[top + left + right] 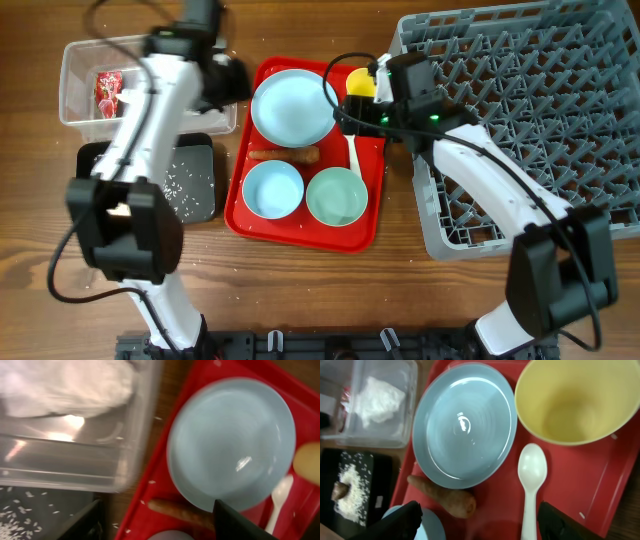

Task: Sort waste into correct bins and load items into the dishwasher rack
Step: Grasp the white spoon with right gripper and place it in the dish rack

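On the red serving tray (pixel 370 225) lie a light blue plate (pixel 290 105), a carrot (pixel 285 155), a light blue bowl (pixel 272 188), a pale green bowl (pixel 335 196), a yellow cup (pixel 360 82) and a white spoon (pixel 353 155). My left gripper (pixel 160 527) is open and empty above the tray's left edge, near the carrot (pixel 180 512). My right gripper (pixel 485 527) is open and empty above the carrot (pixel 445 495) and spoon (pixel 532 485). The clear tub (pixel 75 110) holds the red wrapper (pixel 107 88) and napkin (pixel 380 397). The black tray (pixel 200 150) holds rice (pixel 352 485) and the brown lump (pixel 340 491).
The grey dishwasher rack (pixel 530 120) stands at the right, just beyond the red tray's right side. A few rice grains lie on the wood between the tub and the red tray (pixel 150 481). The right arm reaches over the rack's left edge.
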